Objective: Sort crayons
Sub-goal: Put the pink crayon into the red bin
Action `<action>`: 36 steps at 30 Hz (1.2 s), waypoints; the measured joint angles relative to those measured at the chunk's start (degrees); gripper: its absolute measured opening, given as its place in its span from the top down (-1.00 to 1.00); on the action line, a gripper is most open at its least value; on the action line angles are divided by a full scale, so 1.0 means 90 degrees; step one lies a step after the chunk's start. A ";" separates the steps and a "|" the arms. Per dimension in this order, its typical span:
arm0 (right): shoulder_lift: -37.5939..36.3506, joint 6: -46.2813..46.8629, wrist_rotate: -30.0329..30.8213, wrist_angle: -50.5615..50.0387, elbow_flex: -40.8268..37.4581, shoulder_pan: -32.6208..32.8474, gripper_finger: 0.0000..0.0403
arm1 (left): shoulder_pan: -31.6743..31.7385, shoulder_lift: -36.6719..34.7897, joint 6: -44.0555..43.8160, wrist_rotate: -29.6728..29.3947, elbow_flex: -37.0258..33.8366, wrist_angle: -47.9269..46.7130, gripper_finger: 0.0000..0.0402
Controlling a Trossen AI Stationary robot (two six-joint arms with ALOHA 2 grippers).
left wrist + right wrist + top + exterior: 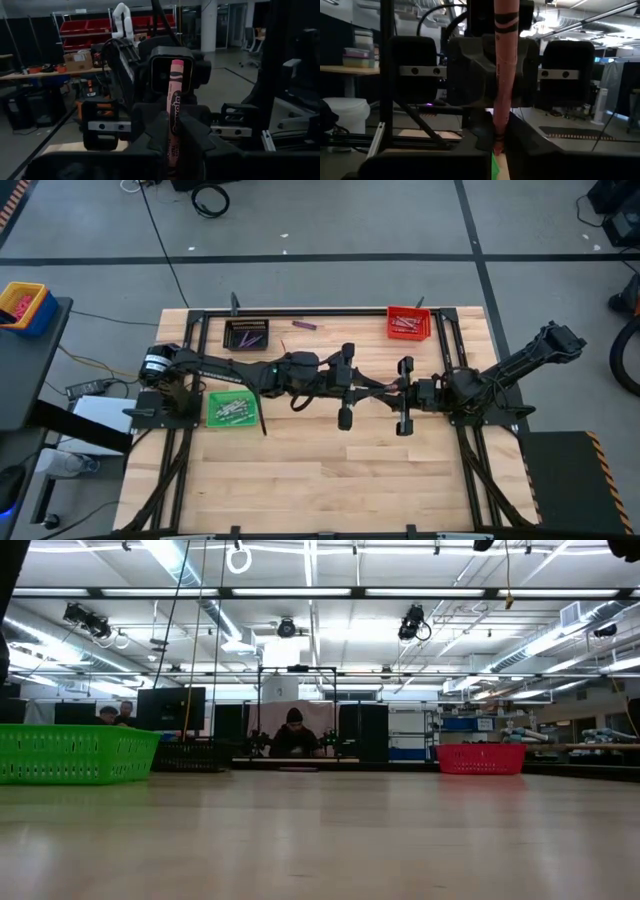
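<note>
Pink crayon (174,112): held mid-table, above the wood, between both grippers. Left gripper (352,388) pinches one end; right gripper (398,393), at 3 o'clock of it, pinches the other.

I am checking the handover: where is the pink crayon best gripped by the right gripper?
Grip the pink crayon at its free end, coming head-on from opposite the left gripper, which holds the other end; it sticks out towards the right gripper.
</note>
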 joint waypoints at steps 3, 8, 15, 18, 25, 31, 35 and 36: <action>0.0007 0.0072 0.0170 -0.0035 -0.0004 0.0005 0.85 | 0.0059 -0.0098 0.0019 -0.0035 0.0002 -0.0322 0.71; -0.0015 0.0091 0.0650 -0.0118 0.0001 0.0010 0.82 | 0.0136 -0.0658 -0.0012 -0.0070 -0.0003 -0.1711 0.41; -0.0102 -0.0123 0.2495 -0.1021 0.0001 -0.0078 0.83 | -0.0176 -0.1395 -0.0234 -0.0315 0.0002 -0.5079 0.19; -0.0092 -0.0114 0.3360 -0.1559 0.0001 -0.0301 0.83 | -0.0460 -0.1380 -0.0531 -0.0921 -0.0275 -0.5842 0.18; -0.0029 0.0805 0.3714 -0.3048 0.0001 -0.1154 0.83 | -0.0666 -0.1415 -0.1035 -0.1120 -0.3155 -0.2795 0.18; -0.0029 0.1378 0.3136 -0.5002 0.0175 -0.2806 0.83 | -0.0345 -0.1423 -0.1247 -0.1125 -0.4356 -0.0912 0.18; 0.0084 0.1558 0.1857 -0.6284 0.0624 -0.4486 0.83 | -0.0207 -0.1439 -0.1331 -0.1127 -0.4360 -0.0953 0.18; 0.0172 0.1490 0.1615 -0.6490 0.0721 -0.4903 0.83 | -0.0202 -0.1439 -0.1341 -0.1126 -0.4360 -0.0961 0.18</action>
